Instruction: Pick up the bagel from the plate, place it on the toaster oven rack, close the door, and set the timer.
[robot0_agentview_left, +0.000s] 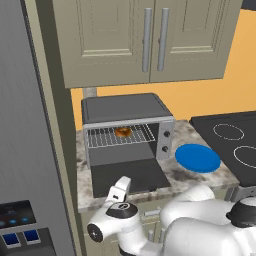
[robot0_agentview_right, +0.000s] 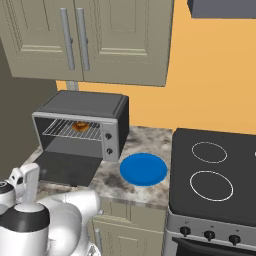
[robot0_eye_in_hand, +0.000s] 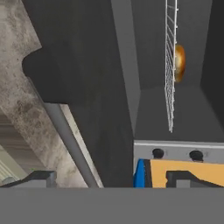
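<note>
While the bagel (robot0_agentview_left: 123, 132) already sits on the toaster oven rack (robot0_agentview_left: 107, 137), inside the toaster oven (robot0_agentview_left: 125, 108), the door (robot0_agentview_left: 129, 177) hangs fully open, lying flat over the worktop (robot0_agentview_left: 187, 176) in front of the cavity. Left bare of its bagel, the blue plate (robot0_agentview_left: 198, 158) rests on the worktop just to the right of the oven, near the stovetop (robot0_agentview_left: 235, 145).

The tool (robot0_agentview_left: 121, 188) hovers low at the front edge of the open door, holding nothing. In the hand view its two tips stand well apart, so I would call it released.

By my reckoning the door is the next thing to deal with. It looks like a stiff, flat panel hinged along its lower edge, so it should swing rather than flex, and it probably wants a steady push upward. Its thin silver handle (robot0_eye_in_hand: 68, 146) runs along the free edge and looks smooth and narrow; fingers could slip off it. Pushing from under that edge or hooking the handle seems the sensible hold. Afterwards the knobs (robot0_agentview_left: 166, 141) on the right-hand panel await.
</note>
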